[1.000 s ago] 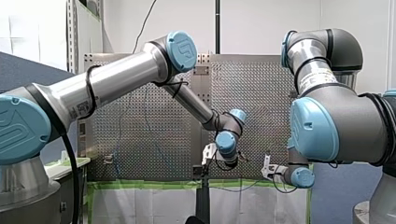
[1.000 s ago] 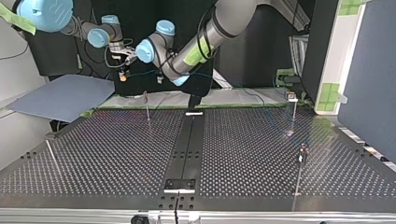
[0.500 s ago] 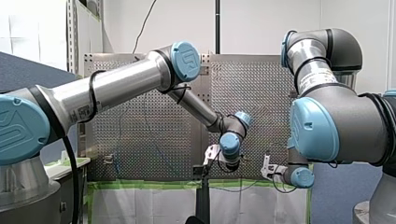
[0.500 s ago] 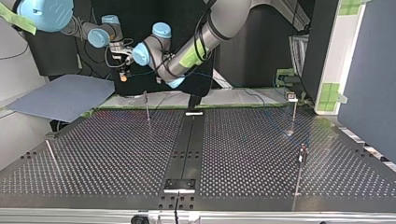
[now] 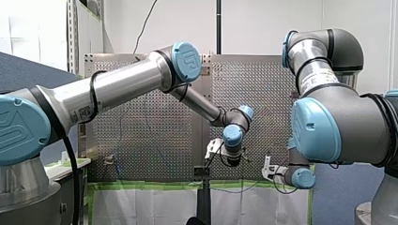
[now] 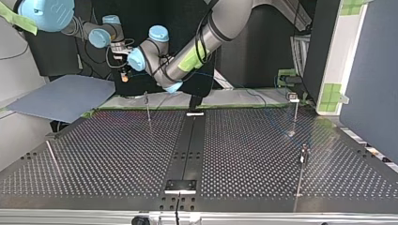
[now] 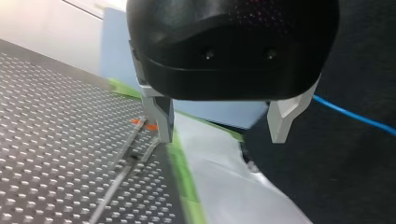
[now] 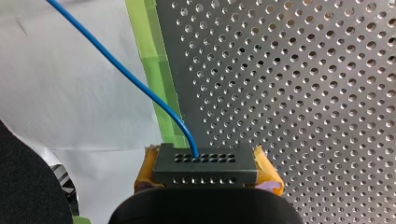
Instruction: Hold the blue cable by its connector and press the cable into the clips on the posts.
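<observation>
- Right gripper (image 8: 206,175): yellow pads (image 8: 267,169) clamp the connector (image 8: 205,161), one on each side.
- Both wide views show this gripper where it was a second ago. The right arm (image 5: 328,126) has not shifted.
- Cable (image 8: 140,86): leaves the connector's face and curves away over the green tape (image 8: 156,70) and white sheet (image 8: 70,93), beside the table (image 6: 117,154).
- Left gripper (image 7: 221,138): metal fingers (image 7: 161,116) are spread wide with nothing between them. The cable passes beyond one finger, apart from it.
- Change: the left arm (image 5: 233,137) has swung its wrist toward the front view's right and slightly up over the last second.
- In the top view the same wrist has slid toward the view's left. It now sits just beside the right gripper.
- Posts (image 6: 148,107): they stand on the table where they stood before.
- A faint blue line shows near the far post at the top view's right, below its clip (image 6: 293,97). I cannot tell whether the cable sits in that clip.
</observation>
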Available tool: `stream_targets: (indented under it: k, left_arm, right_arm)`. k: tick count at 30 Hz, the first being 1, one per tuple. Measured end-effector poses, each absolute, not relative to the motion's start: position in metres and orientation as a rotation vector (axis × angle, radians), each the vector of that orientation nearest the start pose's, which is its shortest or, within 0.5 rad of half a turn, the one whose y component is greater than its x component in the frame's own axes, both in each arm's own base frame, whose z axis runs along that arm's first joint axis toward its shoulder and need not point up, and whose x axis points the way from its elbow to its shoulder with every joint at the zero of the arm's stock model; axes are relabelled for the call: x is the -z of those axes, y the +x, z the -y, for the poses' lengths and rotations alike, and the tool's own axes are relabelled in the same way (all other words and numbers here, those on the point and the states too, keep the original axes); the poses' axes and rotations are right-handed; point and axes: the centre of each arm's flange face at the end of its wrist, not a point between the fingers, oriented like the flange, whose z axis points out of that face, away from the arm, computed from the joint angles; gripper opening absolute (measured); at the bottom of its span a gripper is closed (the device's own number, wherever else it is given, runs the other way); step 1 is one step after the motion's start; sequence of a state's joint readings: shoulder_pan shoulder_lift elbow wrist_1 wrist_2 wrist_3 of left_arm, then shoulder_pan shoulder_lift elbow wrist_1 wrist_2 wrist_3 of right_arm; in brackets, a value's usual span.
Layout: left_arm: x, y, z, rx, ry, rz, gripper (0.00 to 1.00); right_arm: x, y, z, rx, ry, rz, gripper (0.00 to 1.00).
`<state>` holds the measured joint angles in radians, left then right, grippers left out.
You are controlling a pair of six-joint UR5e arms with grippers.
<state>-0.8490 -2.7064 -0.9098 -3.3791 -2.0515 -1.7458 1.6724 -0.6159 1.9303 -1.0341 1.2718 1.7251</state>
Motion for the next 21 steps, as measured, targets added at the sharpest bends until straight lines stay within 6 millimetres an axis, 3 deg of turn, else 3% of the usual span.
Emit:
stream_targets:
  k: [10,21]
  left_arm:
    - [-0.020,0.408,0.595,-0.045,0.543,-2.217,1.00]
    - [-0.036,0.411,0.599,0.004,0.585,-2.280,1.00]
  right_arm:
    - [0.094,0.214,0.491,-1.466,1.642,1.378,0.00]
    - [0.093,0.215,0.491,-1.467,1.644,1.376,0.00]
